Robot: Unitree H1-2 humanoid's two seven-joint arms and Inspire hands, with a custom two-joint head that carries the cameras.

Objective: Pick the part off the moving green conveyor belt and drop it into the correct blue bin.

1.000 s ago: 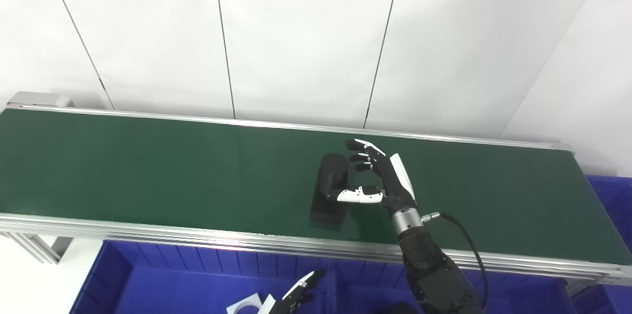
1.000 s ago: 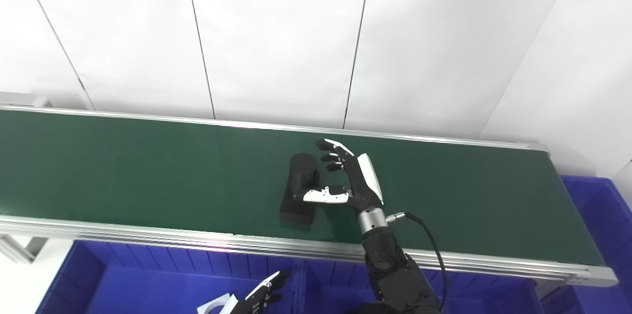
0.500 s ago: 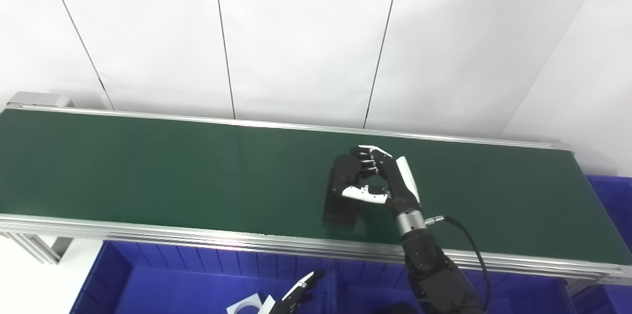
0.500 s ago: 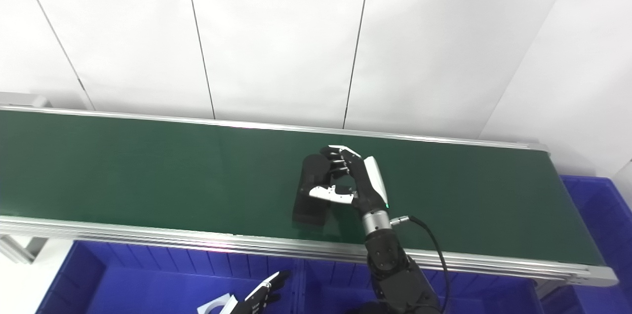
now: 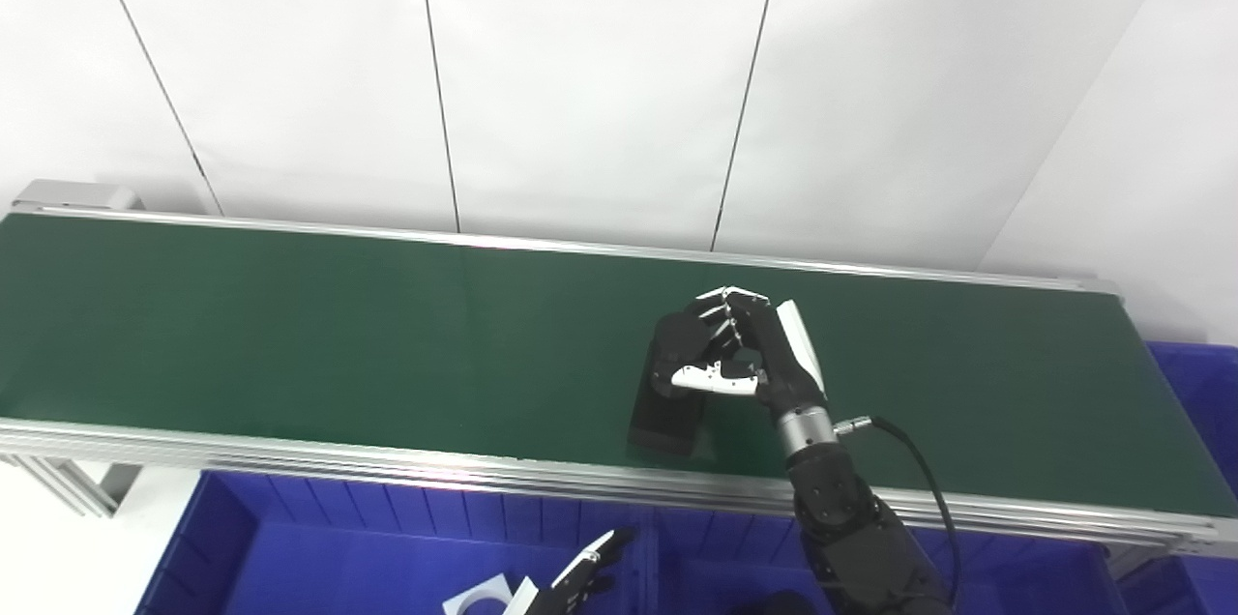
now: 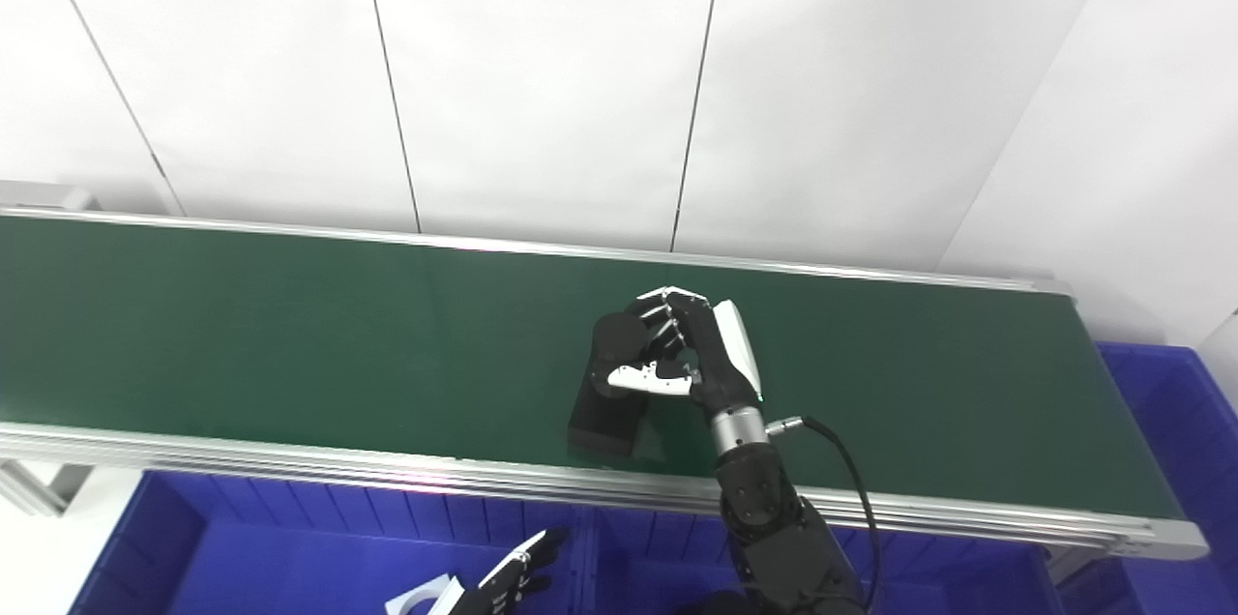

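1. One green conveyor belt runs across the view, aluminium rails along both long edges; white panelled wall behind.
2. One black part on the belt, right of centre, toward the near rail: a round cylinder end above a longer dark body.
3. Right hand over the belt, fingers and thumb curled around the part's cylinder end, gripping it. Whether the part's lower end touches the belt or is just clear of it is hard to tell.
4. A black cable loops from the right wrist over the near rail.
5. Blue bins below the near rail; another blue bin at the belt's right end.
6. Left hand low over the near bins, only its fingertips in view, fingers apart, nothing held.
7. One small white piece just beside the left hand, in the bin.
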